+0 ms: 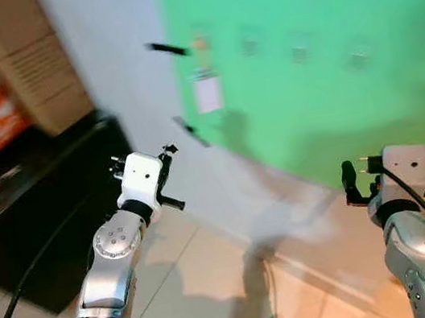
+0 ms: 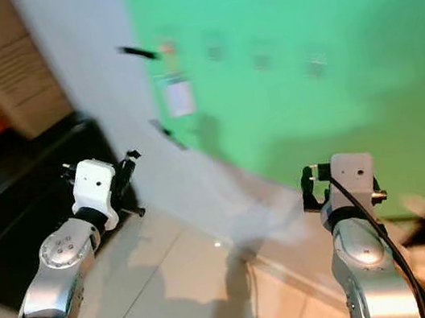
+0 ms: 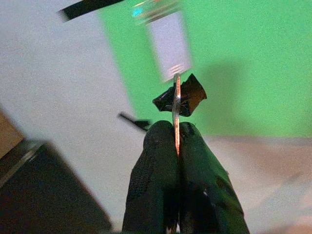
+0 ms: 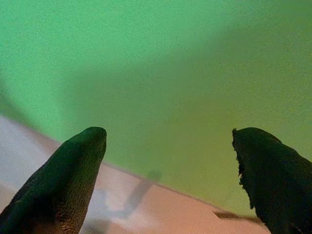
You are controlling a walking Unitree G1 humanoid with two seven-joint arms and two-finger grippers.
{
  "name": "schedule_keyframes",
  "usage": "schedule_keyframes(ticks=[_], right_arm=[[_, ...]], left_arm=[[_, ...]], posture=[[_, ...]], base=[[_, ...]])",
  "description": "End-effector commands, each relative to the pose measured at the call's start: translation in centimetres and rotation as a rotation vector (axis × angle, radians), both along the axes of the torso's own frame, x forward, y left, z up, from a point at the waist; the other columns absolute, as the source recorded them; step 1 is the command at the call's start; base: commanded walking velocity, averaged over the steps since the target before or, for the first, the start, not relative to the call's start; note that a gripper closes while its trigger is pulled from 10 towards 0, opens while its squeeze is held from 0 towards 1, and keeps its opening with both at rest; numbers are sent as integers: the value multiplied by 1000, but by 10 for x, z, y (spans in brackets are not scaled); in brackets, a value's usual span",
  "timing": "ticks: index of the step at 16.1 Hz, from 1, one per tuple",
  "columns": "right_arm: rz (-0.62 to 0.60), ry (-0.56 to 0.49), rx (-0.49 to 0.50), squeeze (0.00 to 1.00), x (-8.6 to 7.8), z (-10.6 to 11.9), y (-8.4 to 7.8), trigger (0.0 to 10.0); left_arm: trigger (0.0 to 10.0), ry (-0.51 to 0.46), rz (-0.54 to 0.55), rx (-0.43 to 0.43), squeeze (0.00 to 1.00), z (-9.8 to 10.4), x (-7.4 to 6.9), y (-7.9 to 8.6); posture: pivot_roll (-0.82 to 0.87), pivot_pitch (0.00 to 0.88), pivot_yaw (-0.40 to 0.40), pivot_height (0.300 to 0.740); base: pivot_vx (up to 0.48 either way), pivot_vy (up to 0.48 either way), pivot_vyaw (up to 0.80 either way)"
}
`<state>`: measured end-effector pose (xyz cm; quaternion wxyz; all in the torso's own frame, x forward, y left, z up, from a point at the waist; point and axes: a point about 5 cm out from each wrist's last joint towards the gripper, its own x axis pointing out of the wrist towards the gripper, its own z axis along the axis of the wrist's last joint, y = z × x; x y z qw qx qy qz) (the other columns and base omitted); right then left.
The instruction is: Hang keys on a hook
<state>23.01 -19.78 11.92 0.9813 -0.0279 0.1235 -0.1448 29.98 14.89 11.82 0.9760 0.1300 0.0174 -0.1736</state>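
A: Where are the keys (image 3: 178,97)?

B: Pinched between the pressed-together fingers of the left gripper (image 3: 176,130). A thin metal edge and a dark tab stick out past the tips. The left arm is raised toward the wall, short of the green panel (image 1: 316,44).

A: And the hooks?

B: A row of small hooks (image 1: 298,52) is seen on the green panel, blurred. One at the row's left end (image 1: 198,45) already carries a white tag (image 1: 207,94). The keys are well apart from all of them.

A: Right gripper (image 4: 170,146)?

B: Fingers spread, nothing held, pointed at the panel low down.

A: How should the step be done?

B: The pinch should be kept firm while the keys are carried up to a free hook. The ring opening cannot be made out, so its alignment should be checked close in. The tagged hook should probably be avoided, and release held until the keys are caught on the hook.
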Motion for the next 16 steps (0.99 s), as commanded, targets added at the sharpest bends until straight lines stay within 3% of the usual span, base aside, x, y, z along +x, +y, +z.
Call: schedule_keyframes(ticks=[1,3,4,9,16], right_arm=[[-7,-19,22,0,-1,3,-1,10000],[-99,-61,-109,0,2,9,-6,10000],[-51,-53,-37,0,3,6,-3,10000],[-5,-35,76,0,8,0,9,10000],[33,-21,106,0,16,-2,15,10000]], left_arm=[[10000,-3,-7,-4,0,2,1,1],[10000,-20,4,3,0,4,2,3],[10000,-27,7,5,0,5,2,3],[10000,-35,41,3,0,6,-1,8],[10000,-37,77,0,0,6,-4,13]], posture=[[-111,0,60,740],[-94,0,49,740],[-90,0,47,740],[-54,0,12,740],[-25,0,-28,740]], base=[[0,0,-800],[0,0,-800],[0,0,-800],[0,0,-800],[0,237,-800]])
